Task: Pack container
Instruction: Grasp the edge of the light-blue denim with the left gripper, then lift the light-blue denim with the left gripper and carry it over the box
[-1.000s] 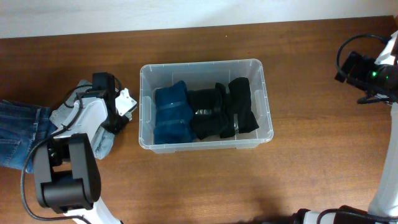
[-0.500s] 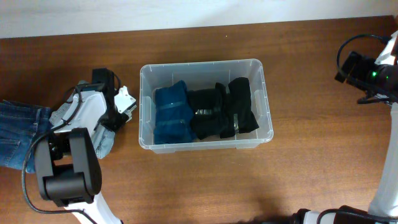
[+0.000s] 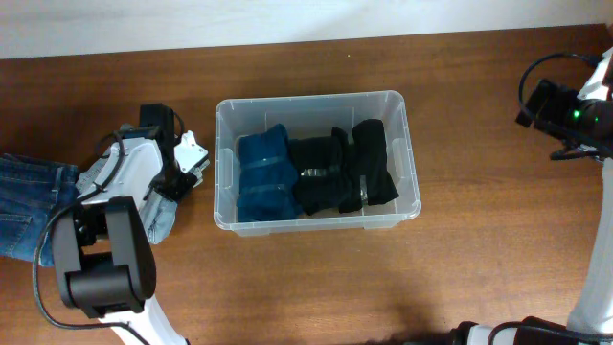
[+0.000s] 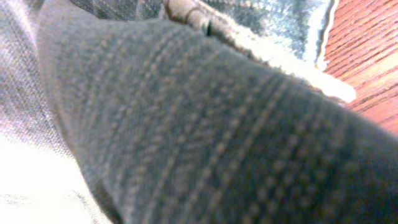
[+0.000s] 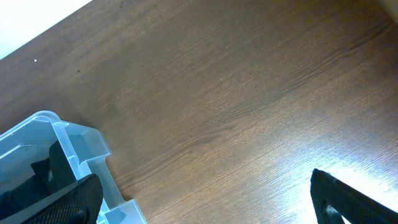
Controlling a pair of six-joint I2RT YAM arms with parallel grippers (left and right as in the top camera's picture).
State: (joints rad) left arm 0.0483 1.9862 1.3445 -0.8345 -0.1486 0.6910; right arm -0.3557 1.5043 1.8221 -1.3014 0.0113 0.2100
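Status for you. The clear rectangular plastic bin with rounded corners sits mid-table on the dark brown wooden tabletop, long side running left to right. Inside are three bundles in a row. A rolled blue fabric bundle lies against the left wall. A rolled black fabric bundle sits in the middle, touching it. A second black fabric bundle is on the right.

Your left gripper is down just left of the bin, apart from its wall, over a pale grey-blue garment lying on the table. From overhead the fingertips are hidden under the wrist body. The left wrist camera is filled by ribbed grey knit fabric, close to the lens and out of focus. Frayed blue denim shows behind it, with a strip of tabletop at the right edge. The fingers are hidden in both views, so you can't tell how wide the jaws stand or whether they have cloth. A piece of blue jeans lies at the far left table edge, partly under the arm.

Your right gripper hangs at the far right, well apart from the bin. In its wrist view both black fingers are spread wide with bare wood between them and nothing held. A corner of the bin shows at the lower left of that view.
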